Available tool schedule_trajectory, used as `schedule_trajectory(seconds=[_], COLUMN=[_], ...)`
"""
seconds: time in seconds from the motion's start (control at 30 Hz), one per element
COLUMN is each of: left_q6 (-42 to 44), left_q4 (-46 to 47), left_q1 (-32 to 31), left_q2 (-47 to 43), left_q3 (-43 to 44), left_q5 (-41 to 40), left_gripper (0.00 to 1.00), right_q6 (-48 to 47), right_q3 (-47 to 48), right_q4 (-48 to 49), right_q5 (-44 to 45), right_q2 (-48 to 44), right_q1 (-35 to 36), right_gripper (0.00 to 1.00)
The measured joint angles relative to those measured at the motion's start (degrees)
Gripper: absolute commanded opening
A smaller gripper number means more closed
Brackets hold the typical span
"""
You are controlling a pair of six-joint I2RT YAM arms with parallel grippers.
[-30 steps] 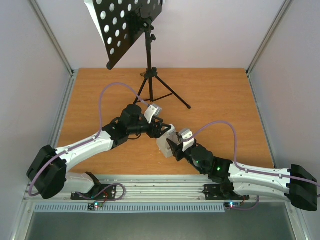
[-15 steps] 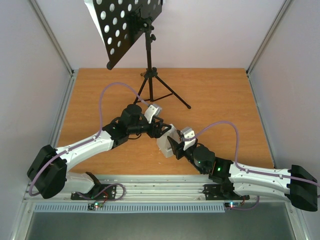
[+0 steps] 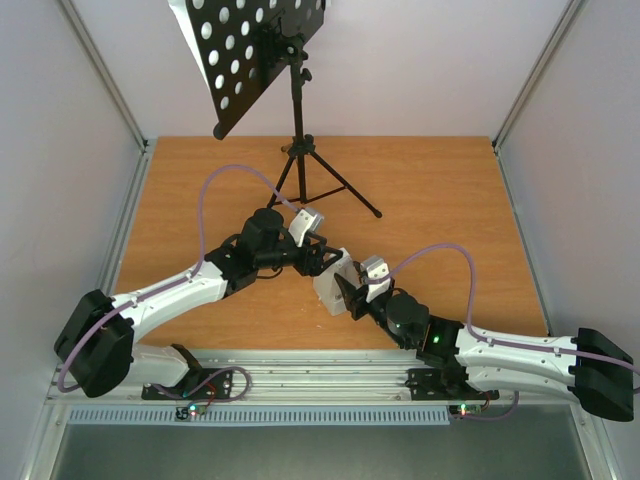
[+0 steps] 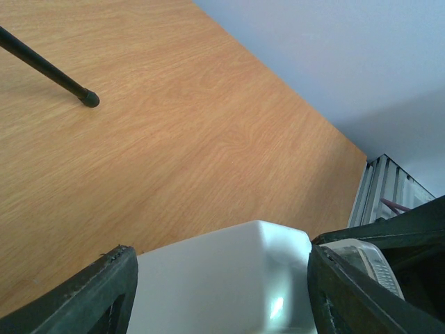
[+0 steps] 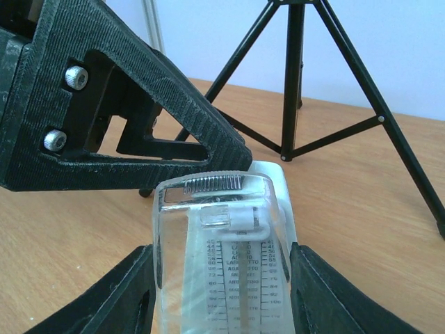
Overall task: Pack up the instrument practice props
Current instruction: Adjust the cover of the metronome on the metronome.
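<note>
The white metronome (image 3: 330,287) sits near the table's middle front, between both grippers. My left gripper (image 3: 322,262) is shut on its white body (image 4: 222,278), one finger on each side. My right gripper (image 3: 347,296) is shut on its clear front cover (image 5: 221,278), where the tempo scale shows. The left gripper's black finger (image 5: 139,118) lies just behind the metronome's top. The black music stand (image 3: 297,100) stands at the back, its round-holed desk (image 3: 250,55) tilted. A white sheet edge (image 3: 186,28) shows at the desk's left side.
The tripod legs (image 3: 330,185) spread on the wooden table (image 3: 450,200) just behind the grippers; one foot (image 4: 88,99) shows in the left wrist view. White walls and metal rails (image 3: 120,240) close in the table's sides.
The right arm's forearm has shifted slightly. Both grippers and the metronome stay where they were.
</note>
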Motion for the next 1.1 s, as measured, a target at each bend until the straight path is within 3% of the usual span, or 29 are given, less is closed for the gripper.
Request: schedule_trajectory(seconds=[1.1], left_q6=[0.22], left_q4=[-1.01], left_q1=[0.00], left_q2=[0.28], left_q3=[0.72], left_q5=[-0.02], left_gripper=[0.67], right_q6=[0.11], right_q3=[-2.14], right_q4=[4.85], right_q5=[-3.45], right_q2=[1.44], right_q1=[-3.74], right_gripper=[0.49])
